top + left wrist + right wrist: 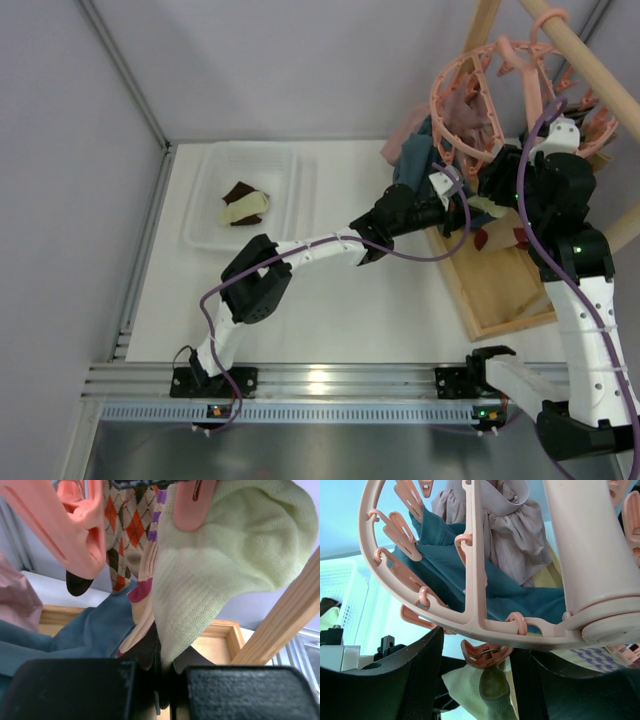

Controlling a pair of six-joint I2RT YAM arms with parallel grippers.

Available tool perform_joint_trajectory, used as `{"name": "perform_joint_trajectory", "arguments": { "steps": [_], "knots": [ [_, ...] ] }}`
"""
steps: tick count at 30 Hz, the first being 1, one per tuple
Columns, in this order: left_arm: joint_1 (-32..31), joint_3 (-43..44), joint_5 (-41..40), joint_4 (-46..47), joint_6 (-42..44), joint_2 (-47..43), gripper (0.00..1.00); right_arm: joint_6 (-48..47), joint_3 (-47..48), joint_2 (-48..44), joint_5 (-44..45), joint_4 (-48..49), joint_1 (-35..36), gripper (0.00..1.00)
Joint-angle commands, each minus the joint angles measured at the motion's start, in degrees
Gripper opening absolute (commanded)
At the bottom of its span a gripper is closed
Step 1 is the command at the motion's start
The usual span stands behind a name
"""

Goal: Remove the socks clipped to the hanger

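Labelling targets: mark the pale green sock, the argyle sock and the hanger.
pale green sock (225, 565), left wrist view, middle of its ribbed body.
argyle sock (135, 530), left wrist view, on an orange diamond.
hanger (476, 590), right wrist view, on a spoke.

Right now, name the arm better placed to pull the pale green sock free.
Left. The left tool is shut on the pale green sock, low down, ready to pull. The right tool stands open around a clip on the hanger, gripping no fabric.
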Motion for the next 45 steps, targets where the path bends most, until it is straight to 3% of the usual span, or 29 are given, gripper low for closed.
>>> {"name": "perform_joint_trajectory", "arguments": {
  "steps": [1,7,12,14,20,26,30,32,33,35,36,37,41,45],
  "knots": [
    [0.1,-0.5,3.6,3.4,-1.9,-2.0,0.0,-1.9,2.2,-2.0,2.7,6.0,-0.6,0.51],
    [0.3,-0.3,5.2,3.4,-3.4,-2.1,0.0,-1.2,-0.2,-2.4,2.7,9.1,-0.6,0.48],
    [0.7,-0.5,5.3,3.4,-3.9,-2.2,0.0,-0.8,-0.8,-2.1,2.6,9.9,-0.7,0.32],
    [0.8,-0.4,5.6,3.4,-4.1,-2.4,0.0,-0.6,-0.7,-1.7,2.4,9.6,-0.7,0.31],
    [0.9,-1.0,5.4,3.4,-4.6,-2.4,0.0,-0.1,-0.9,-1.5,3.2,9.4,-0.6,0.0],
    [2.2,-5.8,4.9,3.3,-7.9,-4.5,0.0,0.3,-1.2,-1.4,3.7,8.8,-0.6,0.0],
    [6.9,-15.0,2.8,3.0,-14.0,-10.0,0.0,0.5,-1.5,-1.5,3.6,8.6,-0.6,0.0],
    [10.2,-20.2,-0.5,0.5,-14.9,-15.0,0.0,0.8,-1.2,-1.5,3.7,8.0,-0.6,0.0],
    [11.5,-21.0,-2.7,-6.4,-14.8,-16.7,0.0,1.0,-1.1,-1.3,3.6,7.8,-0.6,0.0],
    [15.4,-22.2,-13.2,-14.3,-14.5,-21.6,0.0,1.5,-1.1,-1.4,3.2,7.4,-0.7,0.0],
    [17.0,-22.5,-17.6,-22.7,-14.9,-23.0,0.0,1.7,-1.2,-1.6,3.2,7.4,-0.6,0.0],
    [18.6,-22.9,-25.2,-25.7,-15.4,-24.4,0.0,1.9,-1.2,-1.5,3.1,7.4,-0.6,0.0],
    [29.1,-27.4,-37.9,-33.7,-16.4,-31.4,0.0,2.2,-1.3,-1.5,2.4,7.2,-0.7,0.0],
    [38.8,-30.3,-39.6,-39.4,-21.5,-33.6,0.0,2.9,-1.4,-1.3,1.0,7.4,-0.6,0.0]
  ]
}}
